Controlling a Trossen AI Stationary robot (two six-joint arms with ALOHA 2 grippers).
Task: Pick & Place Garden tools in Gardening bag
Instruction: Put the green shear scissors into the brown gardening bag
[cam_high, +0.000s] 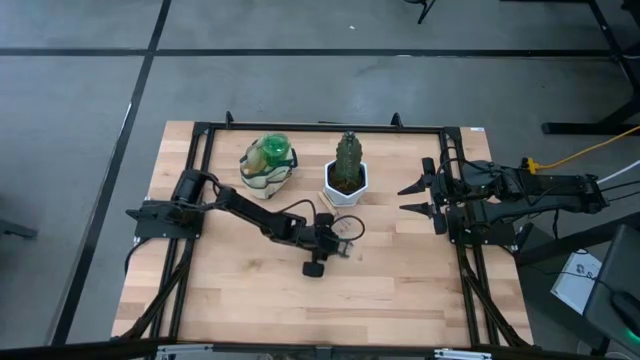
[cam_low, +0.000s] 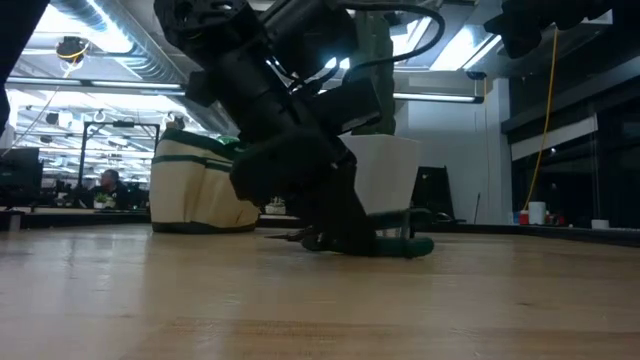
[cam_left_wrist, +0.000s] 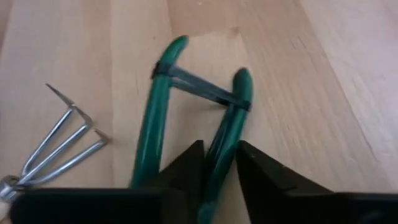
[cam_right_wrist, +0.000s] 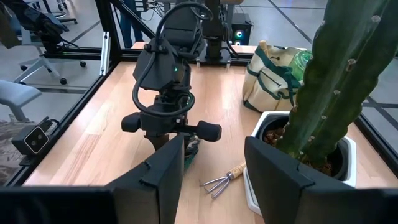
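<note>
The pruning shears (cam_left_wrist: 163, 106) have green handles tied by a dark band and lie flat on the wooden table (cam_high: 240, 290) near its middle. My left gripper (cam_left_wrist: 219, 148) is down at the table and shut on one of the handles; it also shows in the high view (cam_high: 336, 246). A metal hand fork (cam_left_wrist: 62, 146) lies beside the shears. The beige gardening bag (cam_high: 266, 172) stands at the far left with the green spray bottle (cam_high: 272, 150) in it. My right gripper (cam_right_wrist: 214, 163) is open and empty at the table's right side. The trowel does not show. My left gripper pinches one green handle of the shears (cam_left_wrist: 225, 134) between its two fingers, about midway along the handle. The fingers slant down toward the table and run along the handle, not across it. The shears lie flat on the table.
A green cactus in a white hexagonal pot (cam_high: 346, 178) stands just beyond the shears, right of the bag. A black frame (cam_high: 320, 127) runs around the table's far and side edges. Bare wood lies toward the near edge.
</note>
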